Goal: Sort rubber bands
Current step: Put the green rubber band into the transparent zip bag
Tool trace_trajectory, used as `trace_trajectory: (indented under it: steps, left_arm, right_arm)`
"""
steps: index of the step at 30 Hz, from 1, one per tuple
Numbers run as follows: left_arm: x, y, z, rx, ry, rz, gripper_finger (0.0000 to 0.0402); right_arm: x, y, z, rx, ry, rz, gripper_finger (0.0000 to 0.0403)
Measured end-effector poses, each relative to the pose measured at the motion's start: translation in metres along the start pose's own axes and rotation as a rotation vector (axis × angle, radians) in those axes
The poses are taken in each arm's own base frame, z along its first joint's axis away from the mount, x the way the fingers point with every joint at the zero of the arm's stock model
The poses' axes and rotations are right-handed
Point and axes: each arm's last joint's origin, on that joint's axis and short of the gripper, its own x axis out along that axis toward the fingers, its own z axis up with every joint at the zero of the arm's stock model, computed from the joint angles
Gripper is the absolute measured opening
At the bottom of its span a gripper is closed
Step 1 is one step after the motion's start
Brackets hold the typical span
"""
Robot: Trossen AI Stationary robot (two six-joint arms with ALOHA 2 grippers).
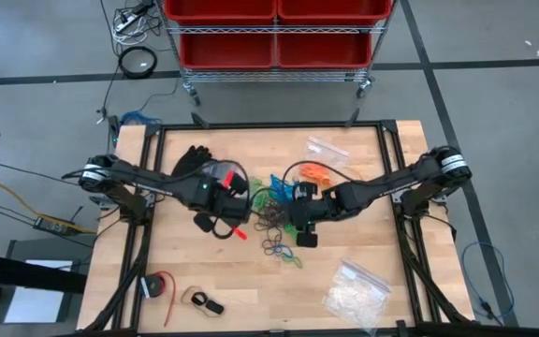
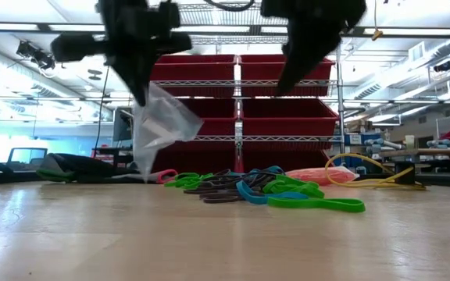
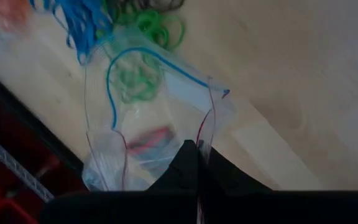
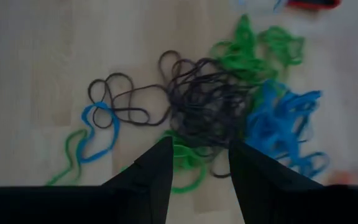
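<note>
Rubber bands (image 1: 279, 220): mixed green, blue and black loops heaped at the table's (image 1: 382, 234) centre, orange ones apart; right gripper (image 4: 197, 158) poised above the heap, fingers parted, holding nothing; left gripper (image 3: 194, 155) beside the heap, fingers closed, pinching the rim of a clear zip bag (image 3: 148, 112) that hangs open.

Even, bright indoor light with soft wrist views

Ceiling lights (image 2: 33, 53) are glaring in the low view, turning both arms into dark silhouettes, while the desk (image 1: 251, 281) is showing only faint shadows; the rubber bands (image 4: 216, 106) are blurring in both wrist views, and the near desk surface is smearing out of focus.
</note>
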Motion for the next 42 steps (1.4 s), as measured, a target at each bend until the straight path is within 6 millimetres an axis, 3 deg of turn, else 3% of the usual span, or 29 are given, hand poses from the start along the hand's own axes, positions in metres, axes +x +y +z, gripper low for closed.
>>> trace_trajectory:
  steps: [10, 15, 24, 34, 42]
  left_arm:
    - [-0.013, -0.04, -0.023, -0.261, -0.263, 0.097, 0.0]
    - [-0.013, -0.062, -0.018, -0.278, -0.33, 0.087, 0.0]
    - [-0.014, -0.074, -0.009, -0.316, -0.372, 0.072, 0.0]
    - [-0.017, -0.076, -0.004, -0.343, -0.428, 0.07, 0.0]
    - [-0.02, -0.077, 0.0, -0.349, -0.474, 0.058, 0.0]
  right_arm:
    - [0.048, 0.016, -0.055, 0.157, -0.12, 0.075, 0.0143]
    - [0.06, 0.02, -0.083, 0.219, -0.14, 0.104, 0.0134]
    - [0.061, 0.028, -0.086, 0.223, -0.224, 0.127, 0.0099]
    - [0.063, 0.028, -0.089, 0.198, -0.208, 0.112, 0.0093]
    - [0.091, 0.026, -0.097, 0.201, -0.162, 0.059, 0.0093]
